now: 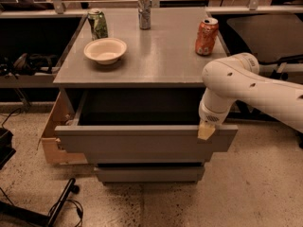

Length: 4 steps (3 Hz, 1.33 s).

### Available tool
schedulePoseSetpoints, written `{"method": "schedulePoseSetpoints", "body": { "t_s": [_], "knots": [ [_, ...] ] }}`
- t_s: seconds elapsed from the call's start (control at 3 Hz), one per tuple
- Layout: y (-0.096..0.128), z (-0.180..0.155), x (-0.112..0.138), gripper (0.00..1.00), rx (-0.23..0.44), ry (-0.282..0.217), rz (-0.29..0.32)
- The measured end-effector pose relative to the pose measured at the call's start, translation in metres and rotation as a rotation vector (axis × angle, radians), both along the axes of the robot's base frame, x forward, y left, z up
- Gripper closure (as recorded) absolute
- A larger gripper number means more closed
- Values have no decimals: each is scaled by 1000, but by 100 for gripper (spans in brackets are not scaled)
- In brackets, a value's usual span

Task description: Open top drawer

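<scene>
From my seat, the top drawer (142, 143) stands pulled well out of the grey cabinet (156, 60), its deep dark box open to view and its flat front hanging forward toward 6 o'clock. The gripper (206, 130) sits on the upper lip of that front, out at the 3 o'clock end, with its tan tip hooked over the edge. I read that as the only sensible purchase, since the front has no handle to take. Whether the gripper is clamped on the lip or merely hooked behind it, I cannot tell. The white arm (255, 86) reaches in from 3 o'clock, which keeps it off to one side of the drawer's path.

I judge the opening nearly or fully done.

Counting what rides on the cabinet top:
- One cream bowl (105, 50) at 10 o'clock.
- Three cans: a green can (97, 23) at 11, a silver can (144, 5) at 12 and an orange can (207, 36) at 2.

All stand upright, well back from the drawer. Below it I can make out two lower drawer fronts (149, 173). One cardboard box (52, 136) leans beside the cabinet at 9 o'clock.
</scene>
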<state>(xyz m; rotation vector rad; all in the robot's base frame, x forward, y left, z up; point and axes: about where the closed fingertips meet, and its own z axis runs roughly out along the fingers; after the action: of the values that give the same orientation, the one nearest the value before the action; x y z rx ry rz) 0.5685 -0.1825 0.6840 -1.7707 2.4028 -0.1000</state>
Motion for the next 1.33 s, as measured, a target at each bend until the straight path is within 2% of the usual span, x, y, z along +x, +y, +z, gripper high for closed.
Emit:
{"method": "schedulePoseSetpoints", "body": {
  "t_s": [0.67,1.0,1.33],
  "knots": [
    [0,0,0,8,0,0,0],
    [0,0,0,0,0,0,0],
    [0,0,0,0,0,0,0]
  ]
}}
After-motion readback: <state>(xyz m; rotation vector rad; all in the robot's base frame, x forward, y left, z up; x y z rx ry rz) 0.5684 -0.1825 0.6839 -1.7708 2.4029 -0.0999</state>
